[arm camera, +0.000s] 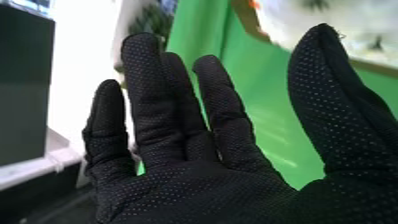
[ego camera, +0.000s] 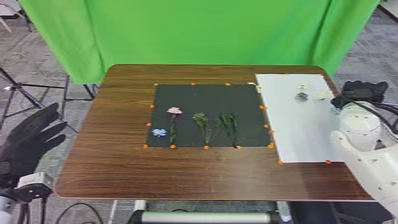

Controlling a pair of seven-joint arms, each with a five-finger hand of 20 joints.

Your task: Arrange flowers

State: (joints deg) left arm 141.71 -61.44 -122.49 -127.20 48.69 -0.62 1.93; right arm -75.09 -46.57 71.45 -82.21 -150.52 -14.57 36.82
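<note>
1. Nearest is the right hand (ego camera: 362,92), by the right edge of the white sheet (ego camera: 302,127). Its fingers (arm camera: 163,110) stand nearly straight and parted, the thumb (arm camera: 333,95) well away from them; they hold nothing.
2. Next out from these fingers, toward the left, small blooms lie on the sheet: a grey-blue one (ego camera: 303,96), a pale yellow-green one (ego camera: 322,95) beside it, and a small pale one (ego camera: 303,86) farther back. Which way these point is too small to tell. In the right wrist view, dark blurred shapes lie on the sheet beyond the thumb.
3. Farther left, on the black mat (ego camera: 209,97), leafy green stems (ego camera: 229,124) lie well apart from the right hand. Their long axis runs front to back, leafy ends toward the far edge, bare ends toward the near one.
4. Left of those, green sprigs (ego camera: 201,121) point their tops the same way, stems drawing together toward the near edge.
5. Left again, the pink flower (ego camera: 174,110) has its head to the far side, its stem running almost straight toward the near edge. A blue flower (ego camera: 159,132) lies just beside that stem.
6. Off the left side of the brown table (ego camera: 160,177), the left hand (ego camera: 28,142) has long, extended fingers and is empty.
7. Green cloth (ego camera: 204,32) hangs behind the table.
</note>
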